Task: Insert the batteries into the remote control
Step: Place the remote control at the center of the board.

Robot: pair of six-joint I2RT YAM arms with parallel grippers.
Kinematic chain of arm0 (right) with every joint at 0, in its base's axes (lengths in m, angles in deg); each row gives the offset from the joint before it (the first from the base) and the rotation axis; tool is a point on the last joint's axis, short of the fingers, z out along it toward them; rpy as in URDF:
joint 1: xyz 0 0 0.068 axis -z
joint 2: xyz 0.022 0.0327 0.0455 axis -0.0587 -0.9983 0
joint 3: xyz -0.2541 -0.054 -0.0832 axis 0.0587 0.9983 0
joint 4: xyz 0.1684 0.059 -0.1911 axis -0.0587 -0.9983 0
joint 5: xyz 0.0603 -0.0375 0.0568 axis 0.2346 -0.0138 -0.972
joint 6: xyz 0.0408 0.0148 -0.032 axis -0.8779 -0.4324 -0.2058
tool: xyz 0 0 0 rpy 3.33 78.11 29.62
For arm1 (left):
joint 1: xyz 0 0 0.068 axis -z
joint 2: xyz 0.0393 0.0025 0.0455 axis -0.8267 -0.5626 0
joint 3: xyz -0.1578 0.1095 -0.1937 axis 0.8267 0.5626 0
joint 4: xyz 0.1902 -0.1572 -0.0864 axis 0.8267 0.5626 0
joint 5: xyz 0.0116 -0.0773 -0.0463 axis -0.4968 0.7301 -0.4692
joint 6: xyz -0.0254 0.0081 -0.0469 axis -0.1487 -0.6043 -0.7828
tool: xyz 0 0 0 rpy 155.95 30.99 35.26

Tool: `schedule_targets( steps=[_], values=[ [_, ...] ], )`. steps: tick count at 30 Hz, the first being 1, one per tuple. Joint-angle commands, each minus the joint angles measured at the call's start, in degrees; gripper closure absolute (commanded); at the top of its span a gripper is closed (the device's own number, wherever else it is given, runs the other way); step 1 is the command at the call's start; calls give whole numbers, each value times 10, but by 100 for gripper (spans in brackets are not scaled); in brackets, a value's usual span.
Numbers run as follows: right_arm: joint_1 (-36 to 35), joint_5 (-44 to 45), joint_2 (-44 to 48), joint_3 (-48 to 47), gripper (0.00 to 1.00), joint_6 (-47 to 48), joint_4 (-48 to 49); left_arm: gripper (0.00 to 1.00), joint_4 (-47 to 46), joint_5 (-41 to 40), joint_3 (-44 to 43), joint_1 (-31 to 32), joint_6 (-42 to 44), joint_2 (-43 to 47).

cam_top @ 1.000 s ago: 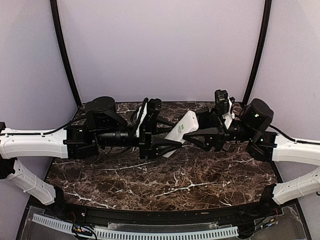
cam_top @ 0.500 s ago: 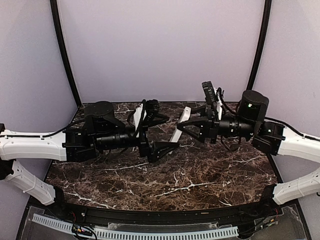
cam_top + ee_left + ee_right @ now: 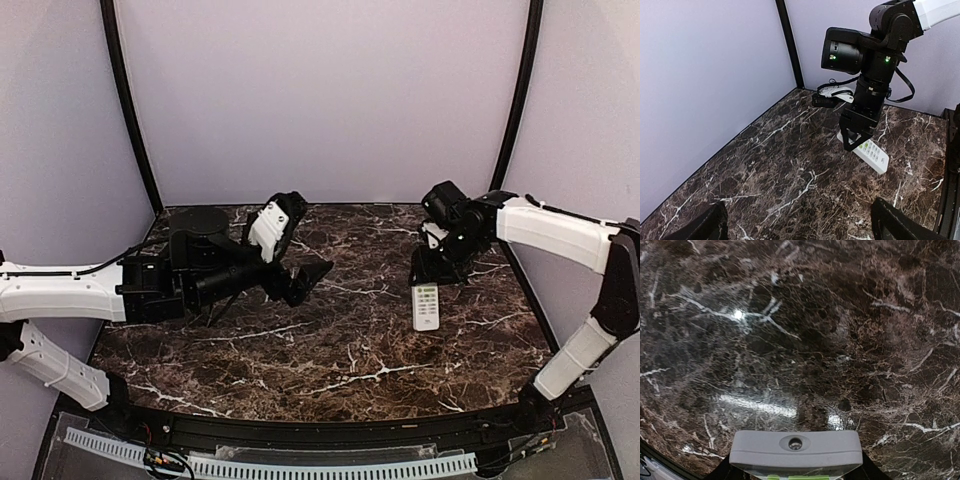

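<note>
**Current state.** The remote control [image 3: 427, 307] is held over the right half of the worktop [image 3: 330, 365], button face up, with its green display at the far end. The right pincer [image 3: 856, 142] is closed on that display end. The left pincer [image 3: 799, 215] stands fully open and holds nothing. It is well apart from the remote control, on its left. No batteries and no cover appear in any view, so it cannot be confirmed whether the cells are fitted.

**Hazards.**
- The grip takes only the display end. If the right pincer pivots or lifts quickly, the long free end is likely to swing and the handset may twist out of the grip.
- It cannot be told whether the free end rests on the worktop. If it hangs above the surface, releasing the pincer would probably drop it with a knock.
- With the button face up, the battery bay presumably faces down. A loose cell or an unlatched cover could fall out unseen.

**View comparison.**
- Top view: shows both arms and the button face, but hides the handset's tilt.
- Left wrist view: shows the grip from the side, with the handset sloping down away from the right pincer.
- Right wrist view: shows only the end face of the remote control, with a small round window, and bare worktop beyond it.
</note>
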Motion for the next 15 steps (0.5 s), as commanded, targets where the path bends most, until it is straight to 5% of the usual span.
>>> schedule_targets(
  steps=[1,9,15],
  values=[
    [10,35,-114,-67,100,16,-96,1,86,-60,-22,-5,-20,-19],
    [15,41,-249,-119,97,35,-93,1,104,-70,-11,-12,-24,-16],
    [32,31,-281,-115,76,36,-73,1,108,-69,-14,-17,-23,-20]
  ],
)
